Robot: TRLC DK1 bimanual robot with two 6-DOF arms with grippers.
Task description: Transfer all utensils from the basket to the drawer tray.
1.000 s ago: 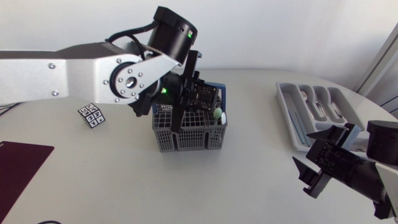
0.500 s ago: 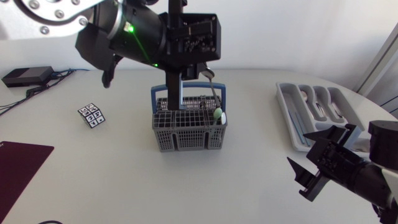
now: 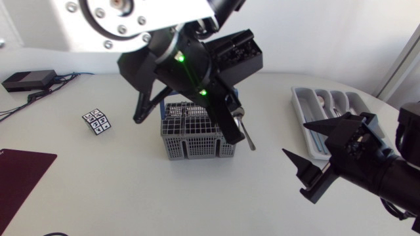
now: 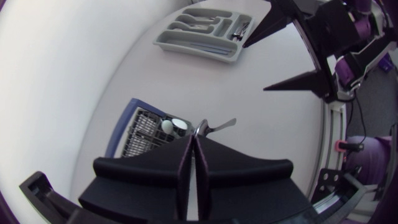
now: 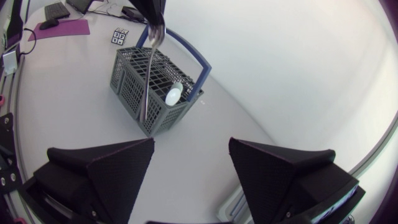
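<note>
My left gripper (image 3: 234, 133) hangs just above the right end of the grey basket (image 3: 197, 141), shut on a metal utensil (image 3: 245, 133) that slants down from its fingertips. In the left wrist view the utensil (image 4: 214, 126) pokes out past the closed gripper (image 4: 193, 142), over the table beside the basket (image 4: 138, 127). The right wrist view shows the utensil (image 5: 149, 74) dangling in front of the basket (image 5: 134, 78), with a white-tipped utensil (image 5: 174, 95) inside. The grey drawer tray (image 3: 303, 108) lies at the far right. My right gripper (image 3: 295, 139) stands open and empty, right of the basket.
A small tag cube (image 3: 96, 121) sits left of the basket. A dark maroon mat (image 3: 20, 174) lies at the front left corner, and a black box (image 3: 26, 80) with cables at the back left. The tray (image 4: 202, 28) holds several utensils.
My left arm rose out of the basket with the metal utensil and swung its gripper to the right. My right gripper moved a little leftward, towards the basket.
</note>
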